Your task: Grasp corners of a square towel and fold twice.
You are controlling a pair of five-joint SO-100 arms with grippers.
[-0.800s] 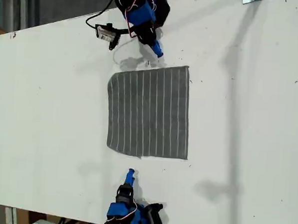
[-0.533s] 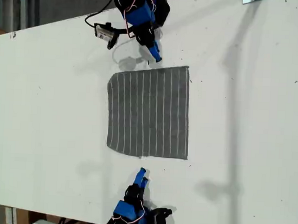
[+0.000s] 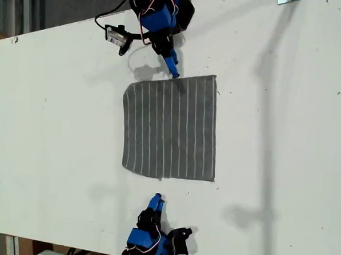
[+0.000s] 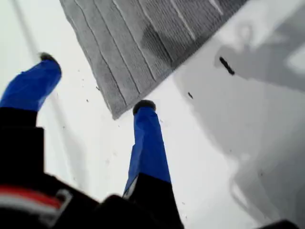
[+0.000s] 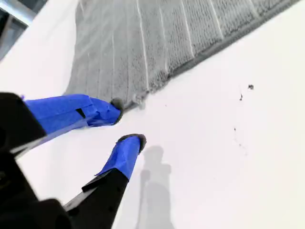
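The grey striped towel (image 3: 170,127) lies flat on the white table, not yet folded, with a small notch in the edge nearest the exterior view's bottom. My first gripper (image 3: 172,67) comes from the exterior view's top and hovers at the towel's far edge. In the first wrist view it (image 4: 95,82) is open, with one fingertip (image 4: 143,105) just beside a towel corner (image 4: 114,113). My second gripper (image 3: 155,204) sits at the exterior view's bottom, a short gap from the towel. In the second wrist view it (image 5: 125,126) is open and holds nothing, close to the towel (image 5: 157,38) edge.
The white table (image 3: 284,145) stretches wide on both sides of the towel. A small camera on a black cable (image 3: 115,36) hangs beside the first arm. Long grey shadows cross the table toward the exterior view's right.
My first gripper has come down toward the towel's far edge. My second gripper swung a little toward the exterior view's right and then drew back slightly. The towel has not moved.
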